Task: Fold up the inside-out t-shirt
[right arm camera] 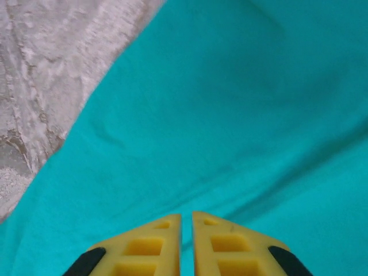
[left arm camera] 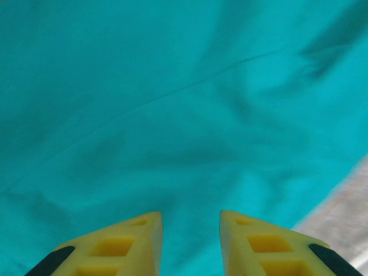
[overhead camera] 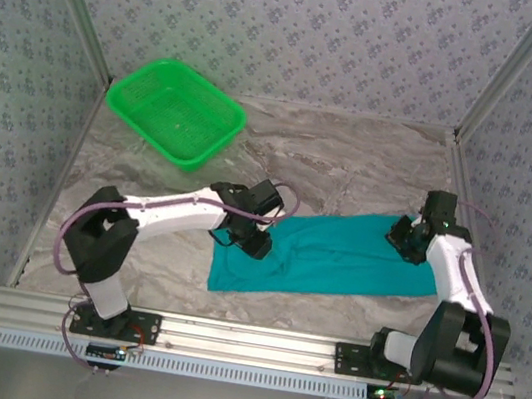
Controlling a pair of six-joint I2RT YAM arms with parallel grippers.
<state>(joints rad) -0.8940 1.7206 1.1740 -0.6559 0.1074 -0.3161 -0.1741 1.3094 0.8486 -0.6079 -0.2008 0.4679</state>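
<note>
T-shirt (overhead camera: 337,259) lies flat as a long teal band on the grey marble table (overhead camera: 353,163), lower centre to right of centre in the top view, running from lower left up to the right (plain teal face up, no print in sight). Upper left of that frame: green mesh basket (overhead camera: 174,109), well apart from the cloth. Left gripper (overhead camera: 257,244) sits over the shirt's left end, near its upper edge. In the left wrist view its yellow fingers (left arm camera: 138,236) stand apart at the bottom edge, teal cloth visible through the gap, with a thin seam line crossing the fabric and a sliver of table at lower right. Right gripper (overhead camera: 404,237) is at the shirt's right end, right of centre. In the right wrist view its fingers (right arm camera: 155,241) are drawn nearly together, just a narrow slit left; cannot tell if any cloth is nipped. Table shows at upper left there.
</note>
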